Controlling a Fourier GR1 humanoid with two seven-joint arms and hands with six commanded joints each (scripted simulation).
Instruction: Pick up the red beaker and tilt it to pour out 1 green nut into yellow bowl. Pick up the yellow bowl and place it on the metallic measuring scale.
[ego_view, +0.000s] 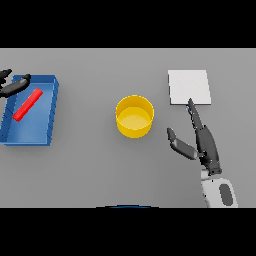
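Two hands show on the grey table (90, 165), and no writing can be read on anything. Nearest, the right hand (205, 142) lies open, holding nothing, its thumb spread toward the yellow bowl (134, 116) and one fingertip reaching the near edge of the metallic measuring scale (189, 86). The bowl stands upright between the scale and a blue tray (50, 112). A red beaker (27, 104) lies tilted in the tray. The left hand (14, 86) hovers over the tray's far corner, fingers relaxed, apart from the beaker.
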